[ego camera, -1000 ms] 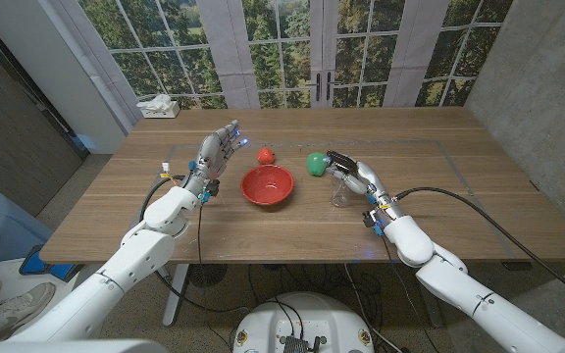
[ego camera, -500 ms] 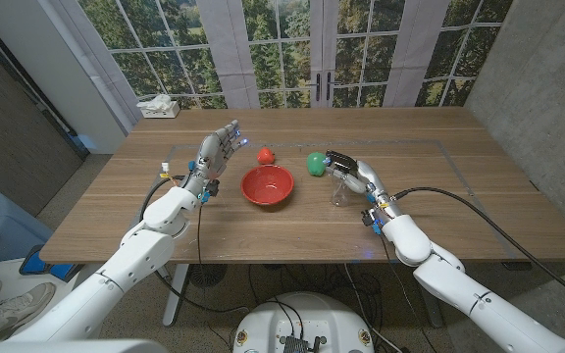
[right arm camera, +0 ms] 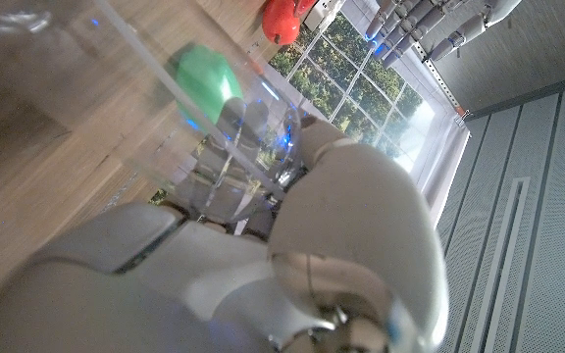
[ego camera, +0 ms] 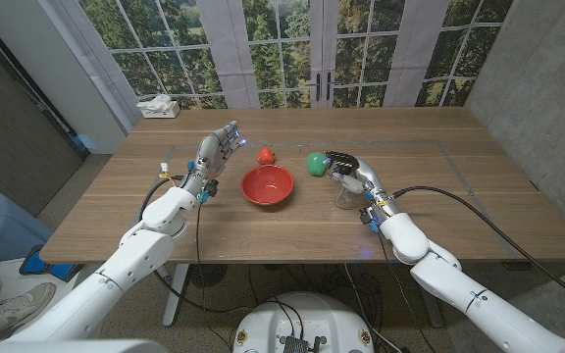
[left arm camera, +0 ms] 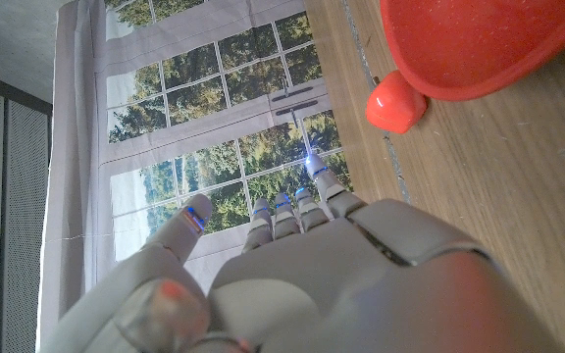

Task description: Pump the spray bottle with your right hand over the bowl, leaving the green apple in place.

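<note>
One bowl (ego camera: pixel 266 185), one green apple (ego camera: pixel 315 163), one red fruit (ego camera: pixel 265 155) — one upright clear bottle (ego camera: pixel 342 192). Right hand (ego camera: pixel 352 173) clamps the bottle at the bowl's 3 o'clock; left hand (ego camera: pixel 218 150) spread — holding nothing.

The right hand (ego camera: pixel 354 175) now sits closer over the clear spray bottle (ego camera: pixel 342 192) beside the green apple (ego camera: pixel 316 163), its fingers wrapping the bottle's top.

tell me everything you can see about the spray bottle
The spray bottle is clear, see-through plastic with a thin tube running down inside. It stands on the wooden table, right of the red bowl and just nearer the robot than the green apple. The right hand is wrapped over its top, hiding the spray head.
</note>
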`<state>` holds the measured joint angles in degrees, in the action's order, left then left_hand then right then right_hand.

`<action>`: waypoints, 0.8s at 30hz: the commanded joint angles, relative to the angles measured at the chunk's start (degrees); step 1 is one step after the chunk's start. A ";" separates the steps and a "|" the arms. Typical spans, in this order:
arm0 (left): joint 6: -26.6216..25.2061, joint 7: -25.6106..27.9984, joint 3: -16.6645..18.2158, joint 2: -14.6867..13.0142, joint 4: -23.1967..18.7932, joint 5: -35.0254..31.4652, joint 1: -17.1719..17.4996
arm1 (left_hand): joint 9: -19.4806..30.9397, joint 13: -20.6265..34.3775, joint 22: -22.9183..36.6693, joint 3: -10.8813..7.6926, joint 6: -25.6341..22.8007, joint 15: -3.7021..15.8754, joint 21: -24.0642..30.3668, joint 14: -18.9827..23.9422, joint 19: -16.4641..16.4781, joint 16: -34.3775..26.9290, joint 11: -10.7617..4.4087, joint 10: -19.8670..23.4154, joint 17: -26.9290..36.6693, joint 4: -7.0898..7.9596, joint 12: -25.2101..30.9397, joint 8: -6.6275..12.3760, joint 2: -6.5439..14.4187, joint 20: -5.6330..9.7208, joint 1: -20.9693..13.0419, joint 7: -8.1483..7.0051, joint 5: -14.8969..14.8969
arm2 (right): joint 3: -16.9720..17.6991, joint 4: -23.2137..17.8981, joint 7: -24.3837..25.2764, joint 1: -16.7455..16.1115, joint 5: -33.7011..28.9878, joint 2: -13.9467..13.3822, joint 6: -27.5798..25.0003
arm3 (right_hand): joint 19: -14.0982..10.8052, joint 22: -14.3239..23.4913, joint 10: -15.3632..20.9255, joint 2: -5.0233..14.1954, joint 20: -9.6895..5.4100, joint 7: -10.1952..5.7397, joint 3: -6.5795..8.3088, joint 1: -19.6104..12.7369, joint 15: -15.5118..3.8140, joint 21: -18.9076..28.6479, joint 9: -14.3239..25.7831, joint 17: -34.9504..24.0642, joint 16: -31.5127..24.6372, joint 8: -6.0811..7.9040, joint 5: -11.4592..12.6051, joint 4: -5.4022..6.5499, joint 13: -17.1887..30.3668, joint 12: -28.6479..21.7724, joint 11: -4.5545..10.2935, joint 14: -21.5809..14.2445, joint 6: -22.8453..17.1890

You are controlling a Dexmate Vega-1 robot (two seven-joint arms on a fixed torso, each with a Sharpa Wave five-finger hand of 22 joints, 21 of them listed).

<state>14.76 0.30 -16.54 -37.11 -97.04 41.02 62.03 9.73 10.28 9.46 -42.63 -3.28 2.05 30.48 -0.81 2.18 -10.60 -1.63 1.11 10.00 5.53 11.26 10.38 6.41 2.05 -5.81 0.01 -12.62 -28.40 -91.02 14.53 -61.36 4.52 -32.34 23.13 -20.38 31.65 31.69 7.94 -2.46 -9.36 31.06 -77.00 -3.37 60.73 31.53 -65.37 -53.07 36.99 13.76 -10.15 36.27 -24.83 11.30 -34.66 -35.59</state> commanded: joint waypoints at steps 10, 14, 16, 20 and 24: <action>0.17 -1.51 -0.01 0.26 1.78 0.73 -1.15 | 0.28 0.06 0.21 -0.12 -0.47 0.57 -0.68 0.00 0.60 0.08 -0.29 0.09 0.10 0.38 -0.11 0.17 3.19 -0.03 0.71 -0.08 -0.37 | -0.56 -2.20 -1.40 0.92 2.50 -0.60 -4.76 | 1.38 1.23 1.25 2.86 -3.67 0.84 3.37 -5.43 -7.10 7.90 9.91 -5.16 -7.17 6.51 1.98 1.33 9.02 -2.50 -0.28 3.78 1.22; -0.02 -1.81 -0.11 0.33 2.26 0.89 -1.57 | 0.28 0.06 0.21 -0.12 -0.49 0.61 -0.80 -0.08 0.61 0.11 -0.21 0.00 0.10 0.42 -0.14 0.17 3.16 0.00 0.79 -0.09 -0.39 | -0.16 -3.48 -1.78 1.13 3.23 -1.33 -6.34 | 1.07 -0.58 -1.16 2.90 -4.42 1.68 4.87 -4.94 -7.44 9.30 14.32 -4.82 -8.22 8.39 2.05 1.51 13.11 -2.91 -0.46 4.57 4.30; 0.06 -2.16 -0.15 0.43 2.61 1.05 -1.82 | 0.28 0.06 0.21 -0.13 -0.46 0.64 -0.86 -0.08 0.63 0.10 -0.10 -0.02 0.10 0.45 -0.15 0.15 3.15 0.01 0.83 -0.09 -0.40 | 0.08 -3.49 -2.13 1.25 3.93 -1.46 -5.94 | 0.93 -0.93 -1.54 2.96 -4.82 1.89 5.14 -4.85 -7.51 9.44 14.76 -4.75 -8.28 8.58 2.03 1.59 13.72 -2.97 -0.51 4.54 4.63; 0.18 -2.54 -0.23 0.55 3.15 1.09 -2.23 | 0.28 0.06 0.21 -0.14 -0.46 0.70 -0.96 -0.11 0.64 0.12 -0.17 -0.07 0.09 0.46 -0.16 0.14 3.11 0.05 0.88 -0.16 -0.42 | 0.62 -4.14 -2.09 1.09 4.38 -1.94 -5.64 | 0.49 -2.69 -2.34 2.91 -5.68 2.72 6.13 -4.22 -7.95 10.49 17.72 -4.47 -8.20 10.34 1.53 1.76 17.20 -4.02 -0.48 4.20 5.23; 0.05 -2.84 -0.33 0.72 3.77 1.30 -2.69 | 0.28 0.06 0.21 -0.16 -0.42 0.73 -1.05 -0.13 0.67 0.12 -0.16 -0.11 0.08 0.47 -0.17 0.12 3.08 0.09 0.93 -0.20 -0.44 | 1.11 -4.60 -2.41 1.08 5.04 -2.38 -5.29 | 0.14 -4.35 -2.63 2.87 -6.20 3.37 6.84 -3.75 -8.08 11.41 19.84 -4.33 -7.79 11.68 1.12 1.69 20.62 -5.61 -0.46 3.70 5.12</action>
<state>14.88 -1.38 -16.57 -36.70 -94.64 41.83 60.37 9.73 10.12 9.45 -42.70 -3.28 2.05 29.59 -0.81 2.18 -10.60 -1.63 1.11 9.99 5.60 11.26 10.38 6.11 2.04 -5.52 0.01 -12.80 -28.57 -93.82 13.02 -60.55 7.59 -33.33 17.77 -19.46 28.20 29.55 7.88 -2.23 -6.65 34.85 -78.88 -2.66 71.47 49.95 -69.68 -60.47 47.74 15.14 -7.50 54.70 -29.43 10.86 -30.48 -30.26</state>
